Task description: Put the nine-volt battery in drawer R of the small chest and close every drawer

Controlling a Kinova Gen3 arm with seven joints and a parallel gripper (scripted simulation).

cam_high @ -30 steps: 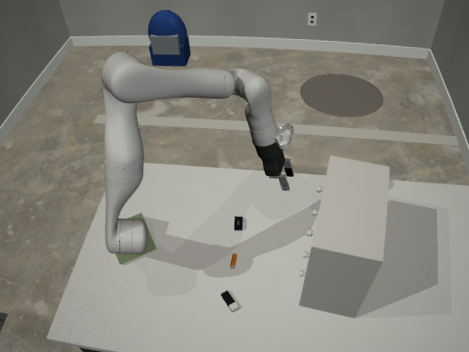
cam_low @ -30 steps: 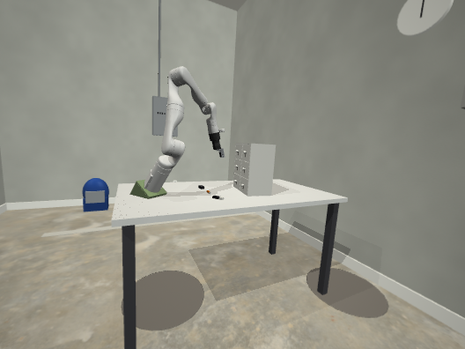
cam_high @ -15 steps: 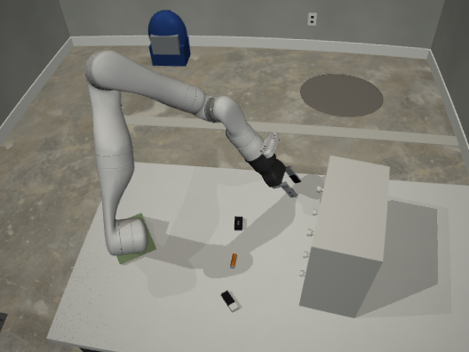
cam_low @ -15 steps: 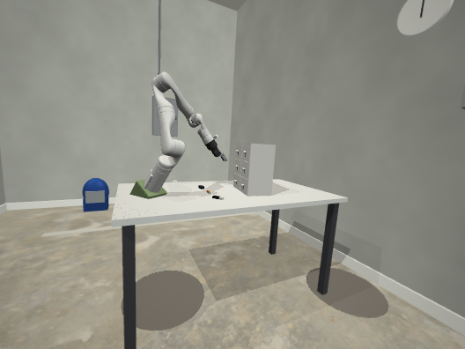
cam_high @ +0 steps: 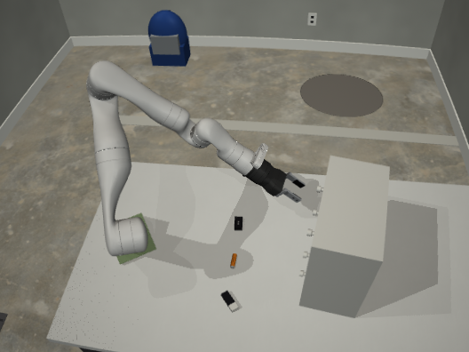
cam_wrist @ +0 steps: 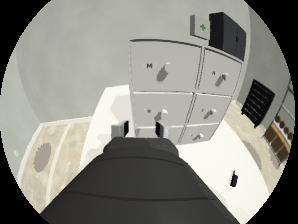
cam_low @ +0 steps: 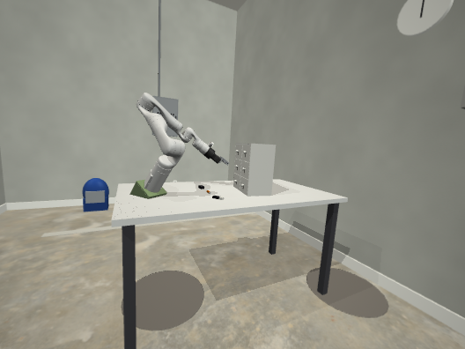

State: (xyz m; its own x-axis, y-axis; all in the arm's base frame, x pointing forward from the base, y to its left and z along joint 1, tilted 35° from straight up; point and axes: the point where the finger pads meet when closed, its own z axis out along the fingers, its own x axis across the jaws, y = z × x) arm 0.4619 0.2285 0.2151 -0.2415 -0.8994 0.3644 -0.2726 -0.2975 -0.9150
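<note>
The small pale chest (cam_high: 351,231) stands on the right of the table, its knobbed drawer fronts facing left. It also shows in the exterior view (cam_low: 254,168). The wrist view shows two columns of drawers (cam_wrist: 180,90), all pushed in; the top left one is marked M. A small black block with two pale dots on top, apparently the nine-volt battery (cam_high: 238,223), stands on the table left of the chest and is out of sight in the wrist view (cam_wrist: 234,177). My gripper (cam_high: 297,188) is open and empty in the air, pointing at the chest's far drawer knobs, a short way off.
An orange cylinder cell (cam_high: 234,260) and a black piece with a white end (cam_high: 231,300) lie on the table nearer the front. The arm's green base (cam_high: 135,244) sits at the table's left. A blue bin (cam_high: 169,39) stands on the floor.
</note>
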